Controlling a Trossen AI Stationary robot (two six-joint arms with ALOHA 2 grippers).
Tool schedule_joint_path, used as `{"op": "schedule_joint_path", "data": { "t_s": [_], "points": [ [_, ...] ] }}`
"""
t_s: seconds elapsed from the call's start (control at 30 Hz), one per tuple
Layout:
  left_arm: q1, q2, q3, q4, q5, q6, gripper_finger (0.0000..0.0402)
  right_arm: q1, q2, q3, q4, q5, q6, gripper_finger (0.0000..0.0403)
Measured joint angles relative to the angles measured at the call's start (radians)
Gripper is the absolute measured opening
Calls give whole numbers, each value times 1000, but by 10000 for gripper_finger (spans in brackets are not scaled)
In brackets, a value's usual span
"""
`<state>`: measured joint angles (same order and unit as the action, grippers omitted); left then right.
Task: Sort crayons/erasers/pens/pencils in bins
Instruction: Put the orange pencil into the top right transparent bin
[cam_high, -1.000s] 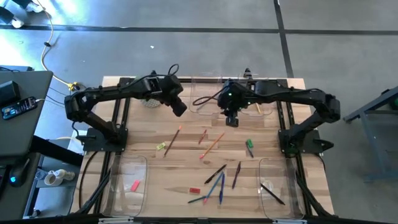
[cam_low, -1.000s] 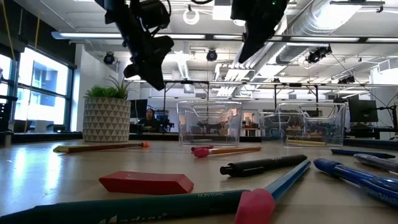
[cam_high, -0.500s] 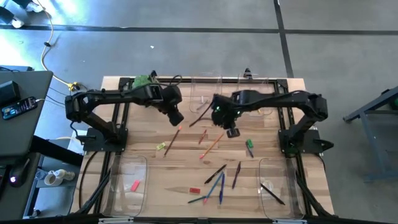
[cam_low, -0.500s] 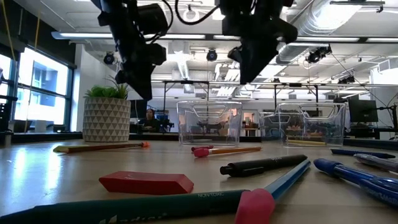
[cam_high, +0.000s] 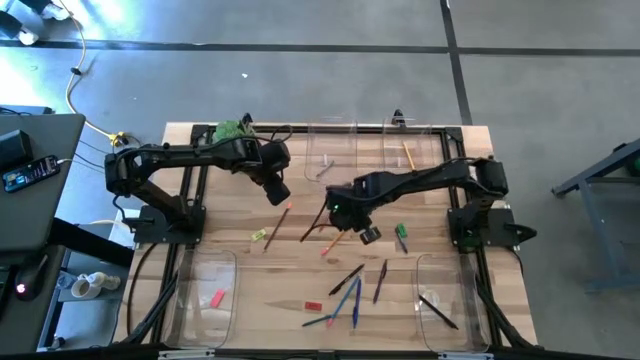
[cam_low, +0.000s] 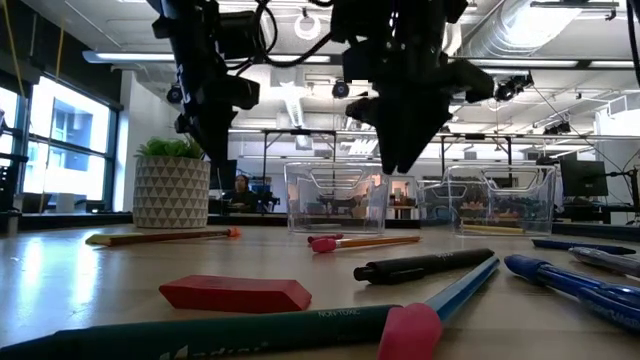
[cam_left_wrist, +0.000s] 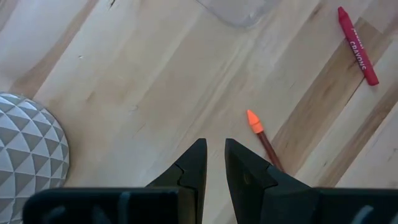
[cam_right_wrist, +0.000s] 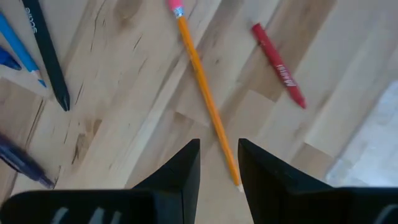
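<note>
Four clear bins stand on the worktop (cam_high: 240, 290): two side by side at the far edge (cam_high: 340, 150) and one at each near corner (cam_high: 205, 290). The near-left bin holds one pink eraser (cam_high: 217, 298); the near-right bin (cam_high: 445, 295) holds one black pen (cam_high: 438, 311); the far-right bin (cam_high: 415, 150) holds one orange pencil (cam_high: 408, 156).

Loose on the wood lie several pencils, among them a red-brown one (cam_high: 277, 227) left of centre and an orange one with a pink end (cam_high: 342, 234) at the centre. One red crayon (cam_high: 327, 219) lies between them. Three loose erasers show: yellow-green (cam_high: 259, 236), green (cam_high: 401, 232) and red (cam_high: 313, 306). Toward the near edge a cluster of pens (cam_high: 352, 290), black and blue, lies crossed with a light-blue pencil; their exact count is hard to tell.

The left gripper (cam_left_wrist: 211, 163) hangs over the far-left part of the worktop beside a potted plant (cam_high: 233, 131), fingers slightly apart and holding nothing; the red-brown pencil's orange tip (cam_left_wrist: 252, 119) lies just ahead of them and to one side.

The right gripper (cam_right_wrist: 217, 163) hangs over the centre, fingers (cam_right_wrist: 183, 165) apart and empty, with the orange pencil running straight into the gap between them; the red crayon lies off to one side.
</note>
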<state>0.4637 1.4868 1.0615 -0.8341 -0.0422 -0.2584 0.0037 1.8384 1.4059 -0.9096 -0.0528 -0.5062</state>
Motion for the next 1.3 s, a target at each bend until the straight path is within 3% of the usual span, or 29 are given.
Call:
{"op": "schedule_joint_path", "data": {
  "t_s": [0.57,1.3],
  "points": [
    [0,0,0,0,-50,22,49,57,119,0,123,50,1,99],
    [0,1,0,1,-60,45,49,69,226,4,133,67,1,99]
  ]
}}
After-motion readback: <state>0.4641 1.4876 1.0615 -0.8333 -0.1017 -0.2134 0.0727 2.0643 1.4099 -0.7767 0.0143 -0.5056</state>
